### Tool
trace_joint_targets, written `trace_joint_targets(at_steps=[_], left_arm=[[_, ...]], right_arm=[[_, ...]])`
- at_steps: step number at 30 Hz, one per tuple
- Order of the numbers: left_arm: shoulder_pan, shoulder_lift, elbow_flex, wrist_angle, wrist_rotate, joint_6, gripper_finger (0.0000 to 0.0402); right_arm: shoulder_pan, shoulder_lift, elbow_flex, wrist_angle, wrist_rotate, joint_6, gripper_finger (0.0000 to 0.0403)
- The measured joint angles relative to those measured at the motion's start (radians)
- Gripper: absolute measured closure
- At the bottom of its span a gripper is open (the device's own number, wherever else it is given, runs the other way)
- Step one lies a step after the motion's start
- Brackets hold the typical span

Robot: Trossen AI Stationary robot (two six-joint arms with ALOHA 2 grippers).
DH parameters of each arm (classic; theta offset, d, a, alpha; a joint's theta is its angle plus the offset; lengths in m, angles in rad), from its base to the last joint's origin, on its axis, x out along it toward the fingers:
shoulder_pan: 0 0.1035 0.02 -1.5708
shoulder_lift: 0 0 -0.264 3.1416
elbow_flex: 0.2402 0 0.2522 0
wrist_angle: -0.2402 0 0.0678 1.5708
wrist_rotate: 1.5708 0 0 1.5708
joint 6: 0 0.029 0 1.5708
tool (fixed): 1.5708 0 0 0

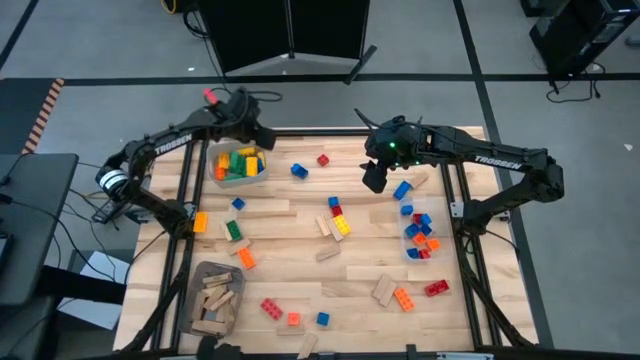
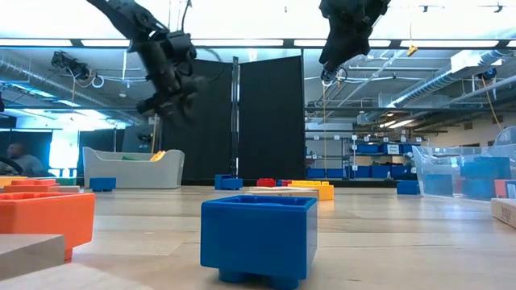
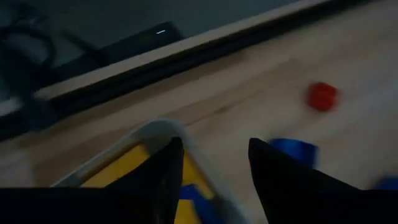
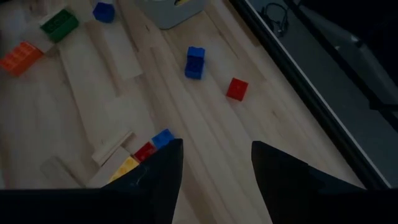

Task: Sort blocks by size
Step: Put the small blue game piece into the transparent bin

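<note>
3 bins (image 1: pixel 238 178) on worktop (image 1: pixel 300 225), studded bricks (image 1: pixel 335 203) and tan wooden pieces (image 1: pixel 327 253) scattered; left gripper (image 3: pixel 211 163) and right gripper (image 4: pixel 214 163) fingers released, empty.

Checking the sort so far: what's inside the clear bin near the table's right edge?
The clear bin holds small blue, red and orange blocks, piled together. Any pieces beneath the top ones are hidden.

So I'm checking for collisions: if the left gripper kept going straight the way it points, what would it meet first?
Most likely the pale rim of the bin of yellow and blue bricks, which shows between the open fingers of the left gripper; depth is unclear, so it could pass just over it.
</note>
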Motion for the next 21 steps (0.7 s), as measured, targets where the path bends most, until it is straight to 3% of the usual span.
trace_joint_targets(at_steps=[11, 21], left_arm=[[-0.143, 0.0, 0.05, 0.093, 0.019, 0.299, 0.0213], [-0.185, 0.0, 0.05, 0.096, 0.057, 0.414, 0.0213]], right_arm=[[0.0, 0.0, 0.0, 0.007, 0.0, 0.0, 0.0198], [0.0, 0.0, 0.0, 0.007, 0.0, 0.007, 0.0198]])
